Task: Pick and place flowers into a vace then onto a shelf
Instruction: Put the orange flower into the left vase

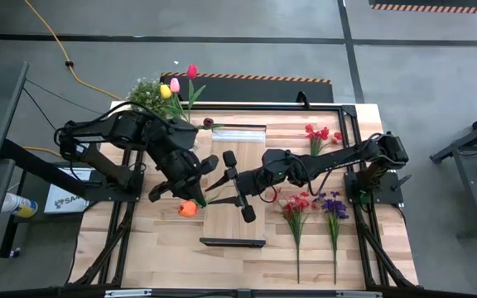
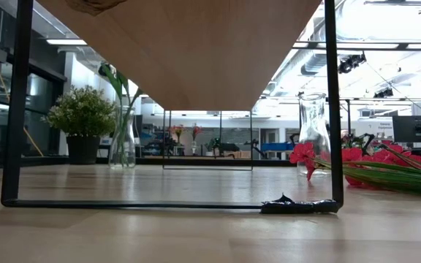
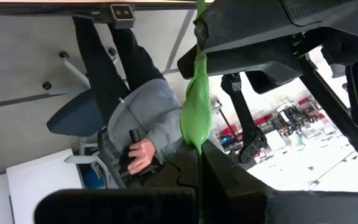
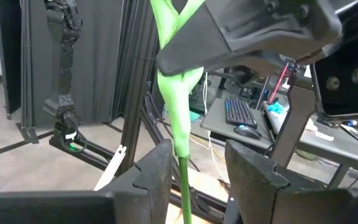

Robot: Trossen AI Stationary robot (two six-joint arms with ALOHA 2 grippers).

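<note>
Flowers: the orange tulip (image 1: 188, 209) hung over mid-desk, its stem clenched in the left tool (image 1: 195, 194); the right tool (image 4: 194, 177) stood half-released around it. You should have closed before releasing.

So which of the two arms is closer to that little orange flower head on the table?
The left. Its fingers hang just above the orange tulip and hold its green stem. The right arm's fingers sit farther off, toward the table's middle, around the same stem.
</note>
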